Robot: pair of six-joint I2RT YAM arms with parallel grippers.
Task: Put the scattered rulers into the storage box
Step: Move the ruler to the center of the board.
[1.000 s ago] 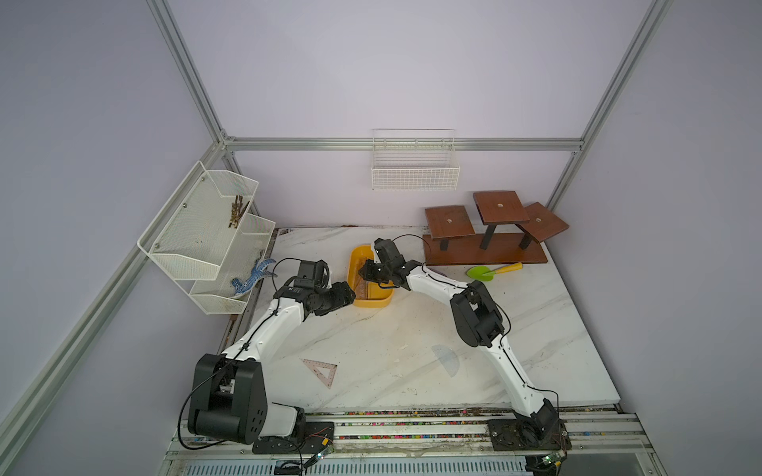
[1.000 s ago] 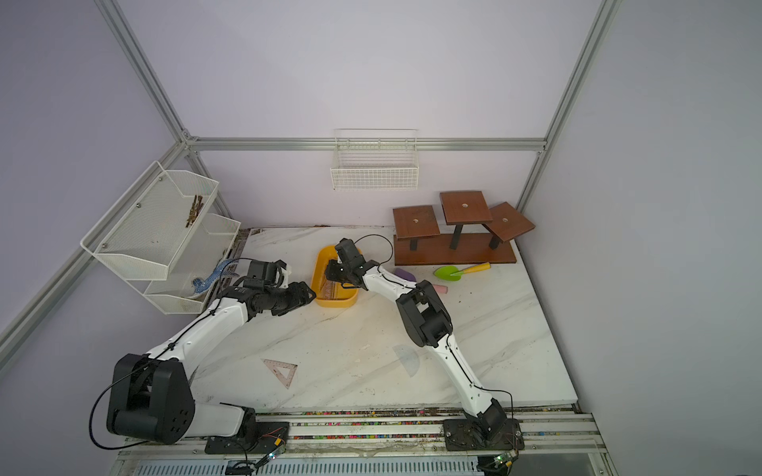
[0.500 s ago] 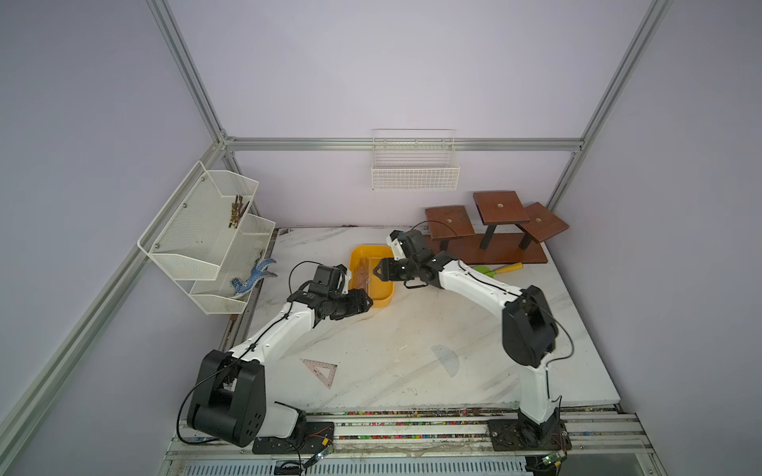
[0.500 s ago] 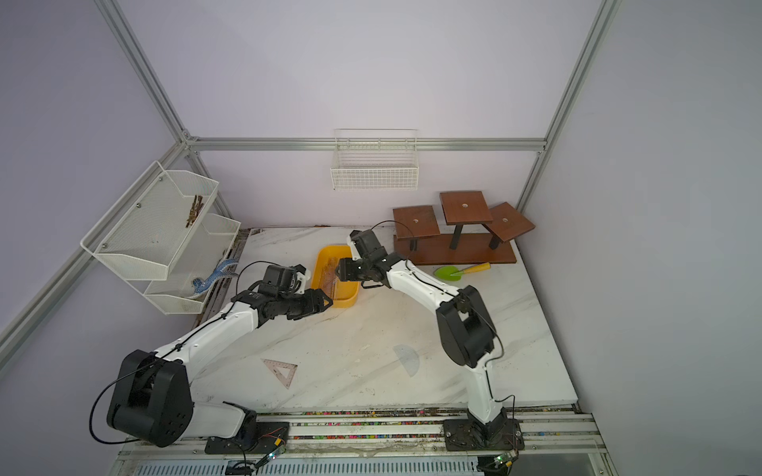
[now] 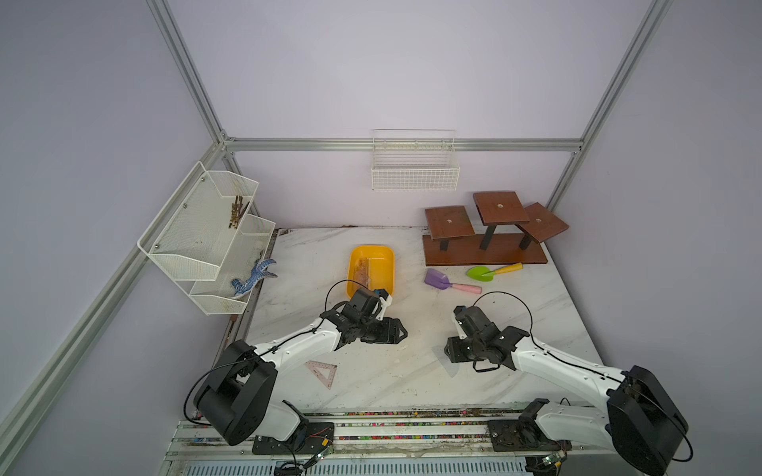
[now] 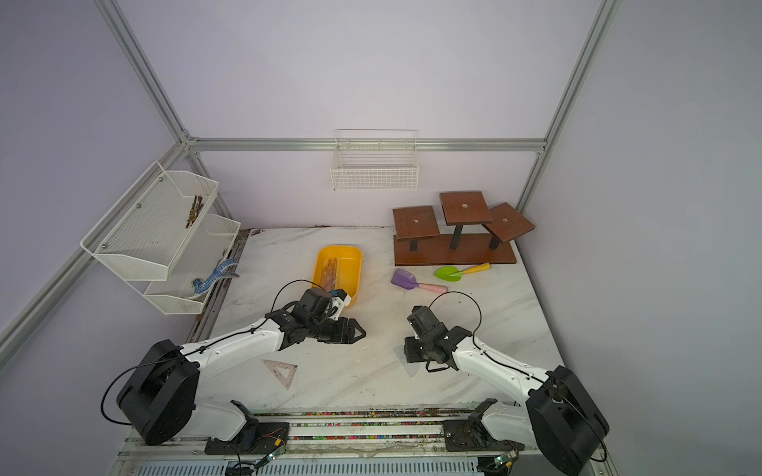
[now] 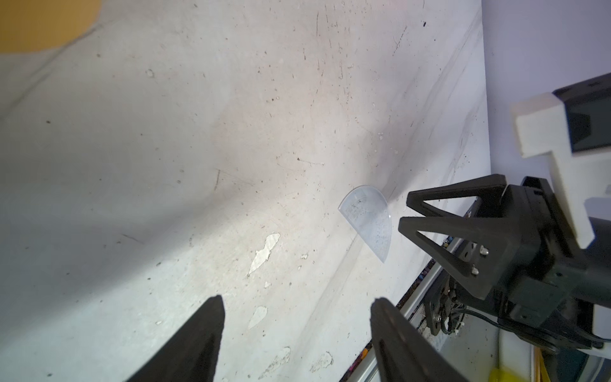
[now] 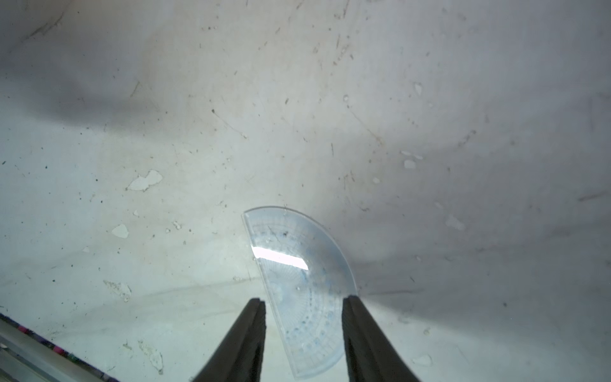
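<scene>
Toward the front of the table (image 5: 391, 383), the right fingers (image 8: 244, 344), having swung back from the box (image 5: 381, 268), are straddling the flat-lying protractor (image 8: 297, 287): apart, not yet clamped. The left fingers (image 7: 185, 347) are hanging apart, empty. Pickup is beginning; the set square (image 5: 323, 371) is waiting.

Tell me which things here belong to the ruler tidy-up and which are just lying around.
Job: yellow storage box, rulers already in it, pink set square, clear protractor.
Lying about: purple shovel, green shovel, wooden stand, wire basket, mesh shelf, blue toy lizard.
</scene>
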